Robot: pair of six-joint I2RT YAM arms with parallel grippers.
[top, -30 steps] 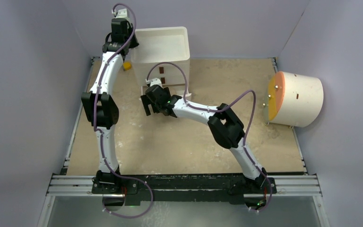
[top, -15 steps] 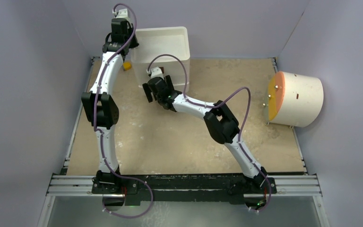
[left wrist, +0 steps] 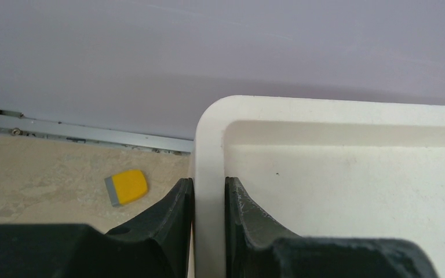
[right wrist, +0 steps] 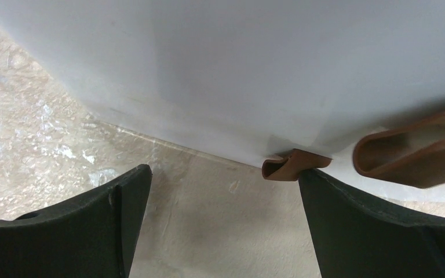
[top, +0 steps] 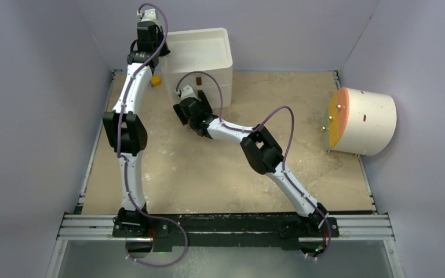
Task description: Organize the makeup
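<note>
No makeup shows in any view. A white box [top: 200, 33] with brown drawer handles [top: 199, 81] stands at the back of the table. My left gripper [top: 160, 57] is shut on the box's left rim [left wrist: 208, 145], one finger outside the wall and one inside, in the left wrist view [left wrist: 208, 180]. My right gripper [top: 192, 104] is open, low at the box's front. In the right wrist view [right wrist: 225, 174] there is only bare table between its fingers. A brown handle [right wrist: 290, 164] sits just above its right fingertip, and a second handle [right wrist: 417, 153] lies further right.
A small yellow block [top: 156, 80] lies on the table left of the box, also visible in the left wrist view [left wrist: 127, 186]. A big cream cylinder with an orange face [top: 362, 120] stands at the right edge. Purple walls close in the back and sides.
My right gripper has moved up the table to the box's front, still open. The box and my left gripper have shifted slightly toward the back wall.
</note>
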